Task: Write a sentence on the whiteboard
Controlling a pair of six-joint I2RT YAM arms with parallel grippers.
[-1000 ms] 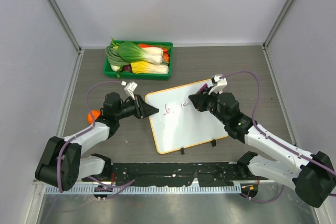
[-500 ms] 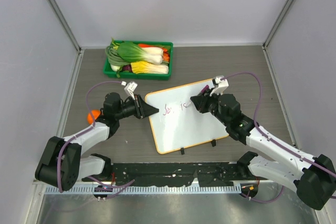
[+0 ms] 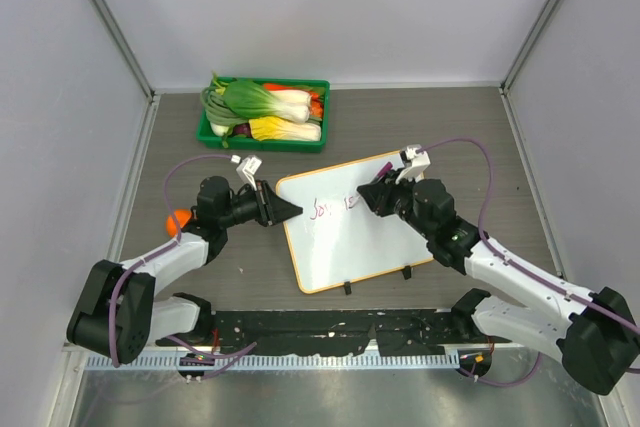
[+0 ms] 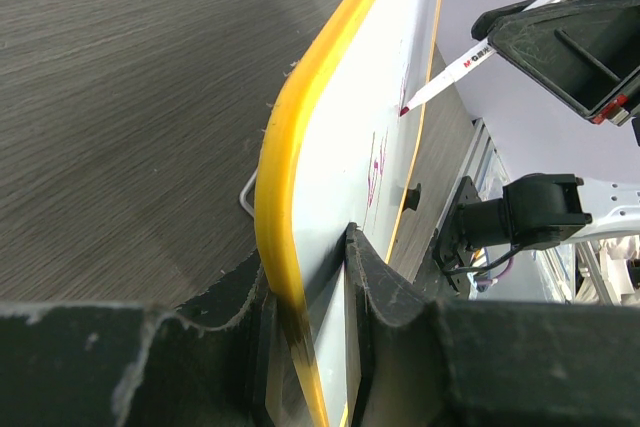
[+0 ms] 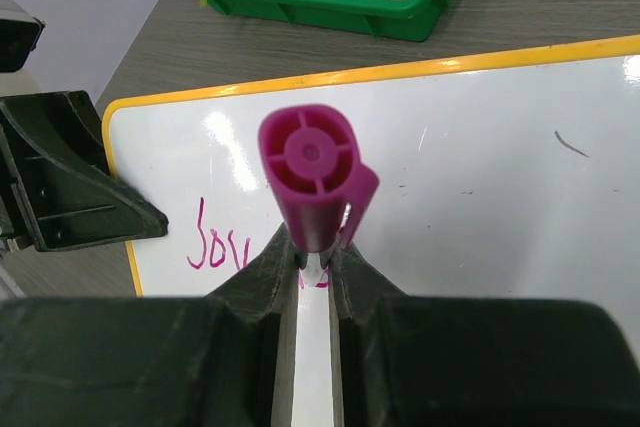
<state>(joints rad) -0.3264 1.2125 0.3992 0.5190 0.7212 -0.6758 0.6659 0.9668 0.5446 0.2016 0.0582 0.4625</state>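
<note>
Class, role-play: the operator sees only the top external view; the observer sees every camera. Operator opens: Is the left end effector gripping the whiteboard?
Observer: Yes. The left wrist view shows the left end effector clamped on the whiteboard at its rim.
Operator: Is the marker touching?
Observer: Its tip appears to meet the board face there.
Operator: What is written?
Observer: The right wrist view shows purple letters like "Jov"; the marker hides the rest.

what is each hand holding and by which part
The left hand clamps the whiteboard by its left edge; the right hand grips a purple marker around its barrel.
</note>
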